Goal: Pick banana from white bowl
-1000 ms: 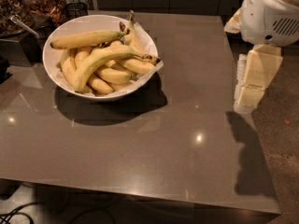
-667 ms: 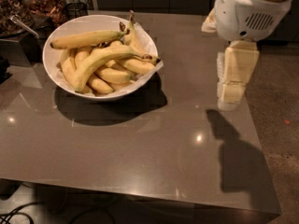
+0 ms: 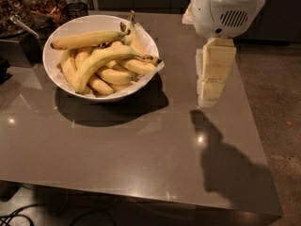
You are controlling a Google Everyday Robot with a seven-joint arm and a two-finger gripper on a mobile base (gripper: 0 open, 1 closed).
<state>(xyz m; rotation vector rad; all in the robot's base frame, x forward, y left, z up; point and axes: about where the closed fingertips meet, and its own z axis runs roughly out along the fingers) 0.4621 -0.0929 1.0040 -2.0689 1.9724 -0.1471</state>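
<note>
Moving leftward in the camera view, the gripper (image 3: 210, 89) has come from the right edge of the table (image 3: 117, 149) to a place above its surface. It is now nearer to the white bowl (image 3: 94, 18) but remains well apart from it. It hangs pointing down and carries nothing; whether it is spread or pressed together I cannot tell. The banana (image 3: 110, 55), long and arched, lies untouched in the bowl on top of the shorter ones, beside a straighter banana (image 3: 87, 39). I judge this is the approach: the pick is not yet begun, and the gripper must travel further left, then descend.
</note>
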